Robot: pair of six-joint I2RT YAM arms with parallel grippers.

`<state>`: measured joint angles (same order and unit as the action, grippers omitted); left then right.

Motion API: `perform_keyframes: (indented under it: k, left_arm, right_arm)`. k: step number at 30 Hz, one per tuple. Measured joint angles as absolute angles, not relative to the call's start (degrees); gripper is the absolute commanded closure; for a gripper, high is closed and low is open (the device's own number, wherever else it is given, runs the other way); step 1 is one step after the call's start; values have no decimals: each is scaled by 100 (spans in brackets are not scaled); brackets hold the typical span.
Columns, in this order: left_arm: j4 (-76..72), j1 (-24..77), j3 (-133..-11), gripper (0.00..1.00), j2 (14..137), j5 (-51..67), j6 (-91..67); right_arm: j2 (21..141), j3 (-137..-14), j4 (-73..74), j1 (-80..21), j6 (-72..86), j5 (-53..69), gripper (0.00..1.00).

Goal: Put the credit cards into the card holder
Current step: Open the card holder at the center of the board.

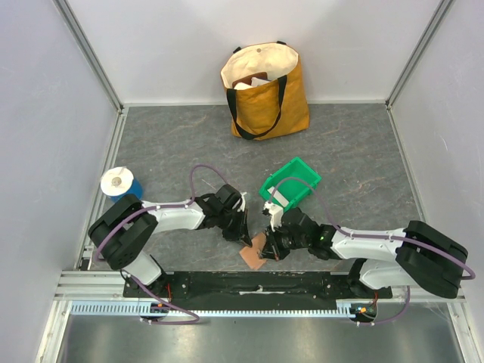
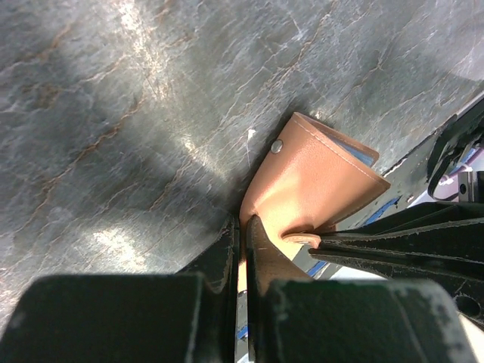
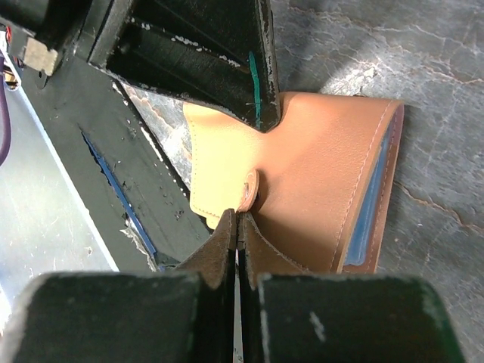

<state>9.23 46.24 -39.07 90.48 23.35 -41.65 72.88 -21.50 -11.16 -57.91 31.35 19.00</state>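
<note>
Left end effector (image 2: 242, 229) and right end effector (image 3: 237, 221) each clamp tight on the card holder (image 2: 318, 185) (brown)

Bright overhead light, glare on table (image 2: 151, 91), soft shadows, blurred foreground
</note>
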Motion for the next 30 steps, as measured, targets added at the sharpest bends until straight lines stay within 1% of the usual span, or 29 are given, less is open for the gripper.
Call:
perform_keyframes:
  k: [6,8,11,13,14,17,19,21,22,25,30]
  left_arm:
    - [939,4574,-3909,98,9076,2386,-4268]
    - [976,4506,-3938,98,9076,2316,-4283]
    - [1013,4469,-3944,98,9078,2305,-4307]
    - [1015,4466,-3944,98,9078,2305,-4311]
    - [1015,4466,-3944,98,9078,2307,-4313]
    - [996,4462,-3918,98,9048,2283,-4313]
    - [956,4460,-3835,98,8949,2220,-4313]
    - [943,4403,-3719,98,8774,2025,-4313]
    - [941,4368,-3682,98,8709,1940,-4313]
    - [897,4281,-3597,98,8586,1758,-4318]
    - [834,4283,-3538,98,8517,1693,-4320]
  right_arm:
    - [7247,-2102,-1157,-5802,3135,1900,100]
    - [7203,-2069,-1046,-5909,3146,2191,100]
    - [7190,-2051,-1033,-6001,3138,2283,100]
    - [7183,-2056,-1002,-6014,3109,2281,82]
    - [7175,-2067,-934,-6020,3085,2233,80]
    - [7126,-2132,-493,-6086,3037,2121,70]
    - [7083,-2220,-141,-6110,3033,2051,58]
    - [6963,-2228,178,-6149,3059,2071,51]
    - [6882,-2226,399,-6184,3059,2078,48]
    - [6746,-2233,626,-6213,3050,2104,47]
    - [6740,-2331,873,-6213,3089,2003,49]
